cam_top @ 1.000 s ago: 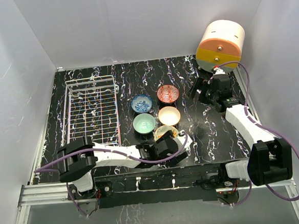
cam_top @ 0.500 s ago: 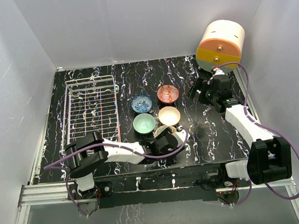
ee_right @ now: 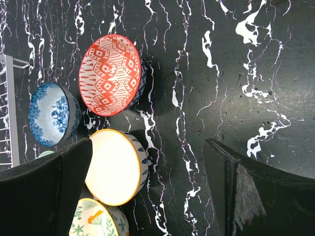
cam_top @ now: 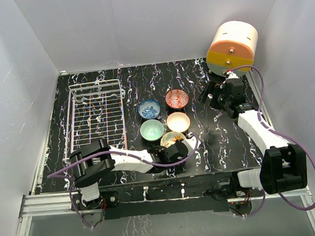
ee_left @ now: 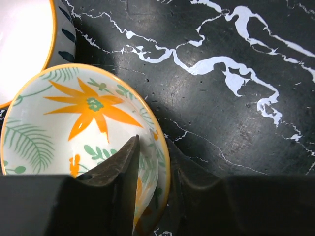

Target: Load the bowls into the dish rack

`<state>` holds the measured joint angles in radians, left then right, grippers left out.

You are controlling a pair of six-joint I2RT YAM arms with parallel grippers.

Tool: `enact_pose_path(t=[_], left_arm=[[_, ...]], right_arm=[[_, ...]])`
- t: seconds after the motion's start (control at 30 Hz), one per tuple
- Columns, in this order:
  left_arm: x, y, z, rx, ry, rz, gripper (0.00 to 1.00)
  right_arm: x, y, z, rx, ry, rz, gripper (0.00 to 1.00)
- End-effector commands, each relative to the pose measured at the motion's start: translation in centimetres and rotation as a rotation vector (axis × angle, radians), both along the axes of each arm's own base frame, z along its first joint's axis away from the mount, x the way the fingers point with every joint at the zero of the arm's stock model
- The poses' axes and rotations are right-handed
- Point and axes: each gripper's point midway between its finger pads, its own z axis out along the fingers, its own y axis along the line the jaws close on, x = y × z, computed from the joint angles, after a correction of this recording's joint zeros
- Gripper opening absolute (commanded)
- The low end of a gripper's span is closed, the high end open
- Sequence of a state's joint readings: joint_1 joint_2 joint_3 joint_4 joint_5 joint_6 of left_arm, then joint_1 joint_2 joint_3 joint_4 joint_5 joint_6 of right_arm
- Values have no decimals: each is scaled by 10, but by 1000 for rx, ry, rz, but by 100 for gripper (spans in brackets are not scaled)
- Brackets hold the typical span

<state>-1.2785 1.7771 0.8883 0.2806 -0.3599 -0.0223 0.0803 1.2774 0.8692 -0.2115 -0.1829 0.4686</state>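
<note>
About to be pinched at its near rim by the left pincer (ee_left: 152, 147), one finger inside, one outside: the small round ceramic bowl with yellow leaf-patterned inside (ee_left: 83, 128), on the black marbled surface (ee_left: 236, 98), well right of the white wire dish rack (cam_top: 97, 117). Probably stiff, slick, chippable; best held by that rim wall. Wide open and empty, the right pincer (ee_right: 147, 142). Versus a second ago: narrower left grip, elbow shifted rightward.

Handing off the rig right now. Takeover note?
Left gripper: jaws astride the rim of the yellow bowl, one finger inside, one outside; clamp unconfirmed, bowl on the table.
Right gripper: open, empty, above the table right of the red bowl.
Blue bowl, mint bowl, cream bowl: on the table, right of the rack.
Done: nothing; rack empty.
To do: all five bowls.
</note>
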Motion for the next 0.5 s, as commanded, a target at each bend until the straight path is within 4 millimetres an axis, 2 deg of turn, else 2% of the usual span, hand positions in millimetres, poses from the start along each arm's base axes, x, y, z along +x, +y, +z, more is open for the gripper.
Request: enact_pose_path(t=[0.0, 0.13, 0.23, 0.3, 0.47], left_arm=[[-9, -5, 15, -42, 42, -10, 22], [-16, -11, 19, -51, 68, -22, 19], [-21, -16, 24, -64, 85, -32, 5], [-26, -21, 28, -78, 100, -53, 0], [-34, -29, 53, -145, 116, -70, 0]], right_arm=[[9, -3, 12, 12, -56, -13, 98], [9, -4, 12, 13, -55, -19, 98], [8, -6, 12, 8, -55, -29, 98], [7, -9, 12, 3, -54, -41, 99], [6, -14, 14, -6, -57, -58, 98]])
